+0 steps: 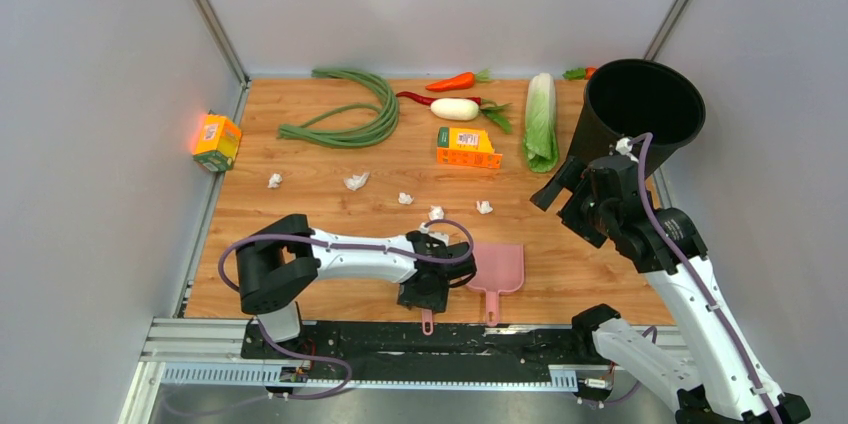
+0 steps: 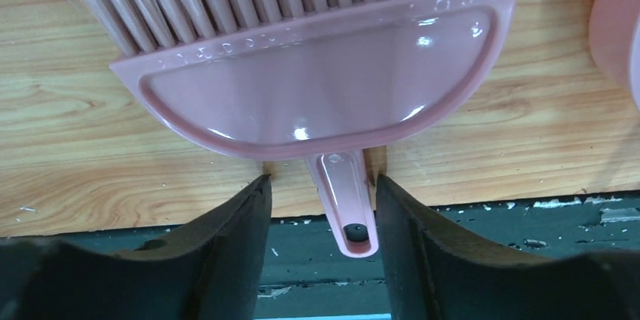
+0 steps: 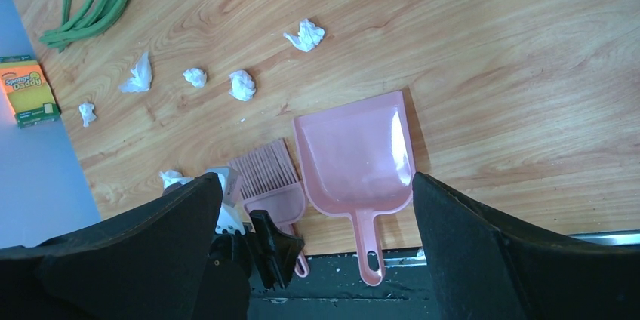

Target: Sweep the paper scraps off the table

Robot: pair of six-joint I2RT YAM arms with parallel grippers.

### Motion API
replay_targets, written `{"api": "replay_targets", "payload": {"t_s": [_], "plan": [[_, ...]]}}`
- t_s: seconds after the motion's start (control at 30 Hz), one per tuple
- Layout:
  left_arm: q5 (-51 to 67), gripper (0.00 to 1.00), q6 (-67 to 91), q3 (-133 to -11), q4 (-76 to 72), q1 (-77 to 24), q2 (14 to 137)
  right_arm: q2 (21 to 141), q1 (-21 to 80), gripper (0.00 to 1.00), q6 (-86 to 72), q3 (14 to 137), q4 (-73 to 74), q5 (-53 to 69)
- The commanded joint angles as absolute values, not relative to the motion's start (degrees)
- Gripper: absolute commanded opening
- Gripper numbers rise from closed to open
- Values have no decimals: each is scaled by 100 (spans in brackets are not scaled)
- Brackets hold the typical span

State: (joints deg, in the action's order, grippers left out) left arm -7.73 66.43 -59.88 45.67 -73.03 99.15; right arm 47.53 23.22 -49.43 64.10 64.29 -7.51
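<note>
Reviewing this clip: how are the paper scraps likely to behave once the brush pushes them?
The scraps are tiny crumpled wads, so probably very light and easily flicked aside by the brush. Their irregular shape suggests tumbling, not straight rolling. The table looks smooth, so they should slide easily.

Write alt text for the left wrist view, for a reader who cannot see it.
A pink hand brush lies flat on the wood-grain table, bristles pointing away, its short handle between the open dark fingers of the left gripper, which are not closed on it. A sliver of the pink dustpan shows at the right edge.
</note>
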Motion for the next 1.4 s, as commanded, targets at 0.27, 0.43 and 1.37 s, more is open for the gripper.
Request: {"api": "replay_targets", "payload": {"t_s": [0.27, 0.43, 1.37], "plan": [[-957, 10, 6698, -5774, 4656, -7321, 9661, 5088, 2355, 100, -4694, 6767, 6478, -510], [-1598, 0, 6329, -6406, 5861, -7234, 8809, 5474, 2347, 100, -3974, 6995, 6206, 199], [-1688, 0, 2795, -9123, 7392, -7119, 7893, 7471, 3260, 88, -3972, 7128, 3481, 5027]]}}
